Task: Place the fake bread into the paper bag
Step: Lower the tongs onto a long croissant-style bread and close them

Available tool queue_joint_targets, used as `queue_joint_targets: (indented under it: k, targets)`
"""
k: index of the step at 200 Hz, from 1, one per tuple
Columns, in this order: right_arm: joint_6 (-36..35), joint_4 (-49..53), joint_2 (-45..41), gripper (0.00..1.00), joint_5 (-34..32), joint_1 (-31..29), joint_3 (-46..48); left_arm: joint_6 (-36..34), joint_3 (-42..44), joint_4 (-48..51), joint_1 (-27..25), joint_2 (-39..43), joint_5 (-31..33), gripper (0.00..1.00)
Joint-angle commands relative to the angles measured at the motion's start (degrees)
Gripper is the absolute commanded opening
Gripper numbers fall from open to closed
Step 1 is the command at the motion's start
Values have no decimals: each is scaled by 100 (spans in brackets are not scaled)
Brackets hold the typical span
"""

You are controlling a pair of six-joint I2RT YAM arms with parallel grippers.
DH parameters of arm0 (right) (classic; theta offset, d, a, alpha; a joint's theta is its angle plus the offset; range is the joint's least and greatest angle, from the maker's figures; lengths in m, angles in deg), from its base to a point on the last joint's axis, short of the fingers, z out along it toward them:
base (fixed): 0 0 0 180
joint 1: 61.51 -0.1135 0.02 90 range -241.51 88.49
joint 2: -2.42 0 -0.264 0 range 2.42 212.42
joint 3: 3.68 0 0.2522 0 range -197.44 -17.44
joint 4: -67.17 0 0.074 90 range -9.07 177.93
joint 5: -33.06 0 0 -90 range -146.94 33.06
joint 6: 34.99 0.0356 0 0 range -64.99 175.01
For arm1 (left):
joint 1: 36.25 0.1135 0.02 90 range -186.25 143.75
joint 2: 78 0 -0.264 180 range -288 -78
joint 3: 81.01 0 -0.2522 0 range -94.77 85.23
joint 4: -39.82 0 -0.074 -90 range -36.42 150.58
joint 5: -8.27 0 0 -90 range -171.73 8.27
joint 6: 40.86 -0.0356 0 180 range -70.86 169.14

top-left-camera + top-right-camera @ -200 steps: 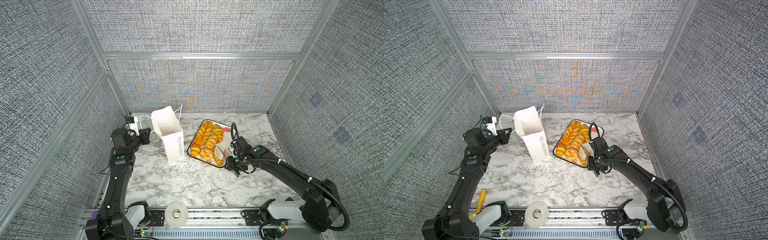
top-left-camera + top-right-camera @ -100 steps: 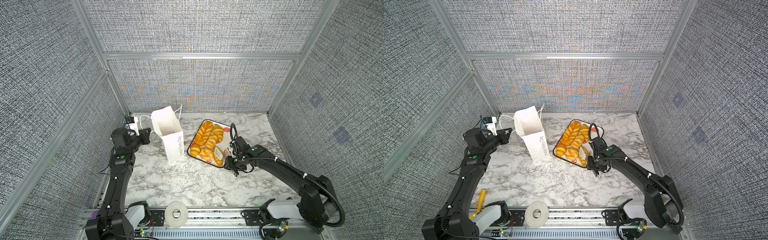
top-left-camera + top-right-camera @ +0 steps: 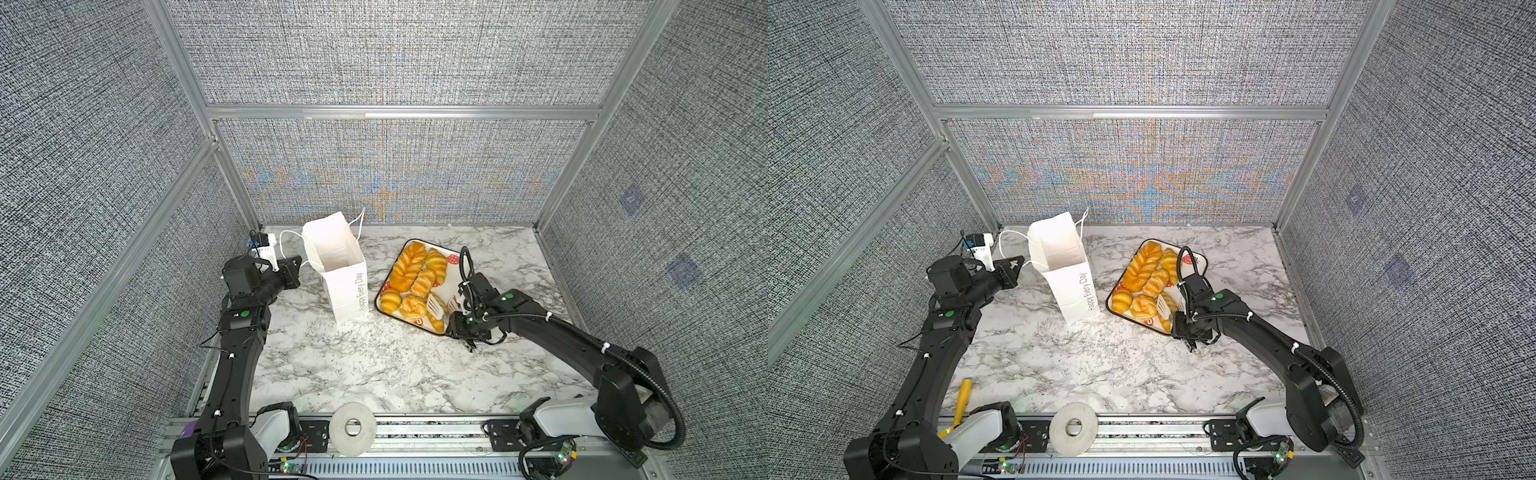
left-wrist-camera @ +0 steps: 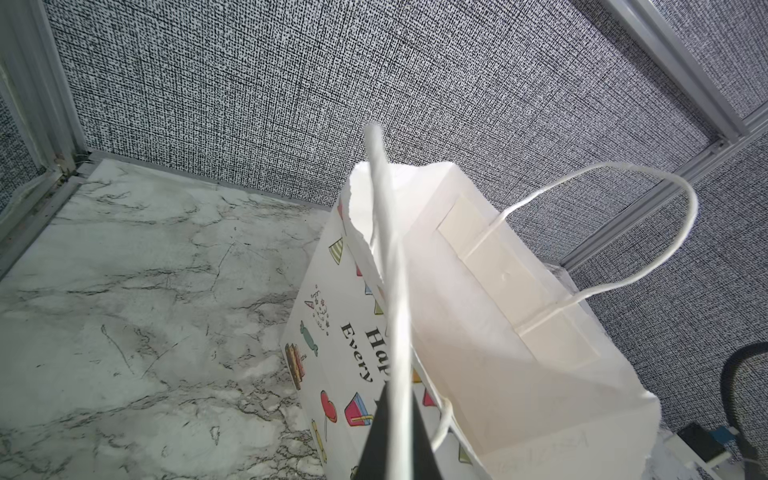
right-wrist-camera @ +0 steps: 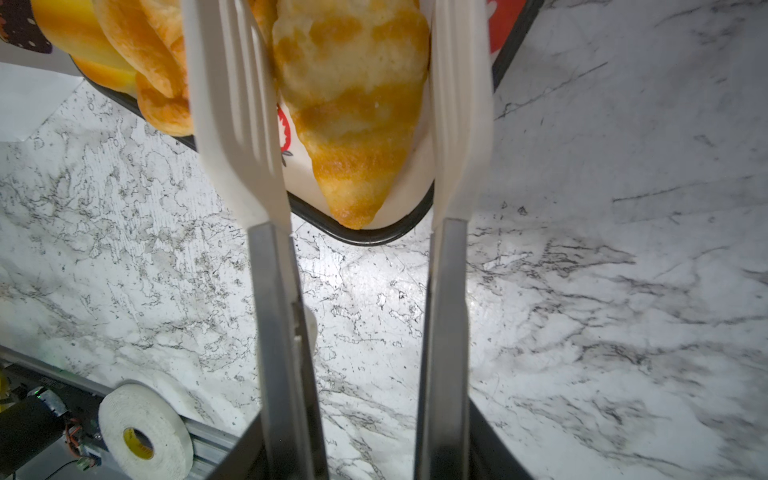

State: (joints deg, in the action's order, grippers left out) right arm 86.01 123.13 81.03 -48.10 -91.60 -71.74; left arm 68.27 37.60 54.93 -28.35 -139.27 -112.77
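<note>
The paper bag (image 3: 345,286) stands upright on the marble tabletop (image 3: 374,365) with its mouth open. It is just left of the tray (image 3: 436,245) and does not touch it. The side lettered "Happy Every Day" faces the front of the table.

The left gripper (image 3: 297,265) sits at the bag's rim on the side away from the tray. In the left wrist view its black fingertips (image 4: 392,436) are pinched together on the bag's near cord handle (image 4: 390,291), which runs taut between them. The other handle (image 4: 648,266) loops free above the far wall of the bag (image 4: 498,332).

The fake bread (image 3: 415,270) lies on the strawberry-print, black-rimmed tray in both top views. There is a long braided loaf, ridged croissant-like rolls, a round bun and a twisted bun (image 3: 1144,305).

The right gripper (image 3: 444,305) reaches over the tray's near corner and carries two white slotted tong blades (image 5: 232,104). In the right wrist view the blades stand apart on either side of one croissant-shaped pastry (image 5: 353,104). The pastry's pointed end rests against the tray's corner rim (image 5: 365,239). Both blades lie close along the pastry's sides, but it cannot be told whether they press on it.

A roll of white tape (image 3: 353,428) lies at the table's front edge. A yellow-handled tool (image 3: 962,399) lies beside the left arm's base.
</note>
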Motion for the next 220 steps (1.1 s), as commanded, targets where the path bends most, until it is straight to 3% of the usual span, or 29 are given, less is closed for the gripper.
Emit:
queue_joint_targets:
  k: [1, 110, 220]
  targets:
    - [-21, -71, 6, 50, 23, 3, 8, -5, -5, -108, 1, -16, -65, 0]
    - [-147, 245, -347, 33, -64, 207, -38, -1, -7, -108, 1, -20, -60, 0]
    - [-348, 579, -626, 30, -146, 372, -575, -10, 0, -91, -6, -20, -35, 0]
